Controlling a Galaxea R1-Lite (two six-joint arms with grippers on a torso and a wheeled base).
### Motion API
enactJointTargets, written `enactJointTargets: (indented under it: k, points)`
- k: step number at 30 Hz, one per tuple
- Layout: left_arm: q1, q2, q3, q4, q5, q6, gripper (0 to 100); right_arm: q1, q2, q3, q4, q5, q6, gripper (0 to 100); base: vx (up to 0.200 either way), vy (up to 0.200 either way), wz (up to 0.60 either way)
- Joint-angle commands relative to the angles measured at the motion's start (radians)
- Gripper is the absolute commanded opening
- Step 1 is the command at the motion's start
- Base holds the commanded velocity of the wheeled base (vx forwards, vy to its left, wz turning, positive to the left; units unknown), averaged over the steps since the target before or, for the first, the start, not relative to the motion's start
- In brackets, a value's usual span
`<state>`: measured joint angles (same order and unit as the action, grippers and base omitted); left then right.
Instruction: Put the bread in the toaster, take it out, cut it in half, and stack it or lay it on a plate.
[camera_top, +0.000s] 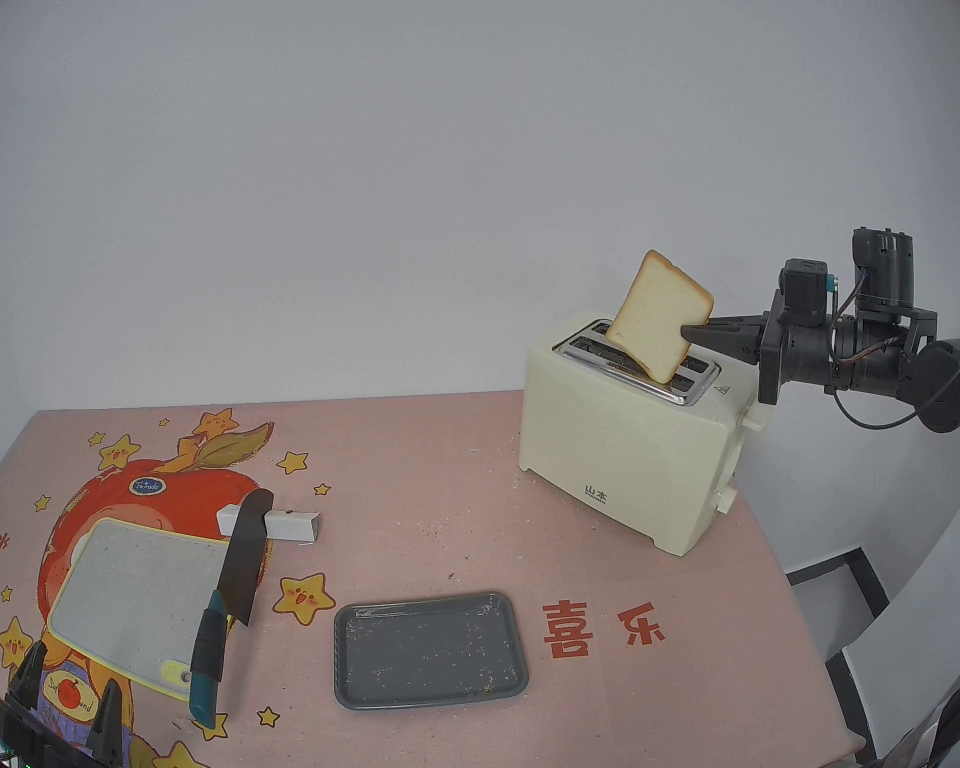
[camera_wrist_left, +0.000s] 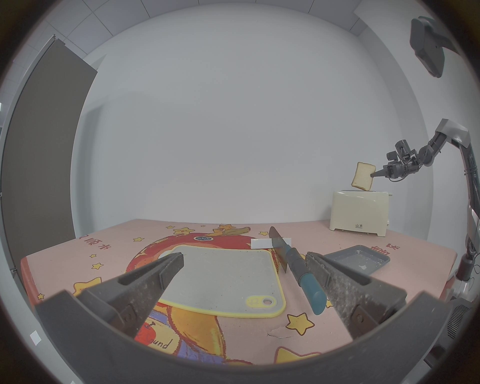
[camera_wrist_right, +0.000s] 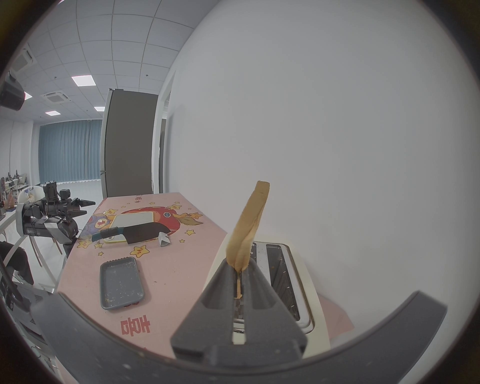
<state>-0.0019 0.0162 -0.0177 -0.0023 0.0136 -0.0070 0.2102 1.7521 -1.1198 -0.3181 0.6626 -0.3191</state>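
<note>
A slice of bread (camera_top: 659, 314) hangs tilted just above the slots of the cream toaster (camera_top: 630, 440) at the table's back right. My right gripper (camera_top: 692, 331) is shut on the bread's edge, seen edge-on as bread (camera_wrist_right: 248, 227) between the fingers (camera_wrist_right: 215, 295) over the toaster (camera_wrist_right: 280, 280). My left gripper (camera_wrist_left: 245, 280) is open and empty, low at the table's front left before the cutting board (camera_wrist_left: 225, 280). A knife (camera_top: 232, 595) with a teal handle lies across the board's (camera_top: 130, 600) right edge. The grey plate (camera_top: 430, 650) sits at the front middle.
A small white block (camera_top: 270, 523) lies behind the cutting board. The pink table (camera_top: 450, 480) has crumbs scattered around the plate and toaster. A white wall stands close behind the toaster.
</note>
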Motion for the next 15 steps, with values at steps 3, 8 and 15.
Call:
enactJointTargets:
  k: [3,8,15]
  points:
    - [0.0,-0.016,0.018,-0.001,0.0,-0.001,100,0.0,0.01,-0.002,-0.003,0.0,-0.009,0,0.0,0.0,0.0]
    - [0.0,-0.016,0.018,-0.001,0.0,-0.001,100,0.0,0.012,0.005,-0.001,0.0,-0.011,0,0.0,0.0,0.0]
    - [0.0,-0.016,0.018,-0.001,0.0,-0.001,100,0.0,0.012,0.018,0.007,0.0,-0.014,0,0.0,0.0,0.0]
